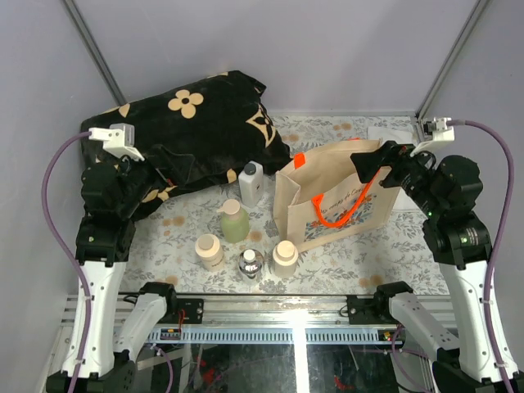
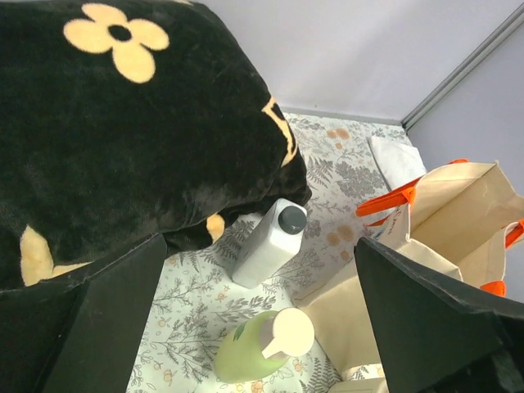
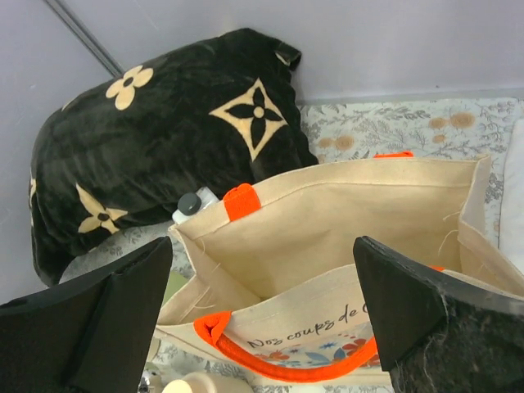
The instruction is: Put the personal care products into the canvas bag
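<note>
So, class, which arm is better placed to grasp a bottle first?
Left, probably: the left tool, open, faces the white bottle and green bottle. The right tool hangs open over the canvas bag, which stands between it and the bottles.

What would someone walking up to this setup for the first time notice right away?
The bulky black pillow with cream flowers, lying at the far left of the table, catches the eye first. Next comes the beige canvas bag standing open right of centre, its bright orange handles vivid against the floral tablecloth. Five small bottles stand clustered to the bag's left and front, none of them in it yet.
</note>
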Controlling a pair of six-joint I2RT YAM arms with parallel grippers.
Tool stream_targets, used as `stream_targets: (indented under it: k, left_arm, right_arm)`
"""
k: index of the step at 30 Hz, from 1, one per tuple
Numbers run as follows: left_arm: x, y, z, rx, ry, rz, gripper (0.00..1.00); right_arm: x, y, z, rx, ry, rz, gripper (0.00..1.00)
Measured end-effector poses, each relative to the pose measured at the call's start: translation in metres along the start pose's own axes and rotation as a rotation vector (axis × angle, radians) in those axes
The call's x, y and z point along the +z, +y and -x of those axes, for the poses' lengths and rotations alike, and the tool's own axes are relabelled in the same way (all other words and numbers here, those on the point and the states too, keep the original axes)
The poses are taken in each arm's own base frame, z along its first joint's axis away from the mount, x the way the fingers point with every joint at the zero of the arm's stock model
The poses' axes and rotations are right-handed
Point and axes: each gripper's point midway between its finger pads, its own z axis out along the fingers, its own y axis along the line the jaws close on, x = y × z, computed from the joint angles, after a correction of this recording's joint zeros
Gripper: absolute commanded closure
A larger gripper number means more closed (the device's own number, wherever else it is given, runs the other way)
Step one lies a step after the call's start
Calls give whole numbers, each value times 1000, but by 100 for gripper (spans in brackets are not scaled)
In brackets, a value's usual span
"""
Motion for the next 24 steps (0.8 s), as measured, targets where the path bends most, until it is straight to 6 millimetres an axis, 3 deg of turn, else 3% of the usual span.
stream_targets:
  k: [6, 12, 18, 24]
  left_arm:
    - [8, 3, -9, -15, 20, -11, 0]
    - [17, 4, -10, 7, 19, -24, 0]
    - [43, 9, -15, 28, 97, -38, 0]
    - [73, 5, -57, -1, 267, -86, 0]
  right_arm:
    - [-5, 3, 15, -16, 76, -41, 1]
    - [-21, -7, 31, -10, 135, -175, 1]
    - [-29, -29, 2, 2, 222, -276, 0]
    - [-24, -48, -18, -1, 283, -351, 1]
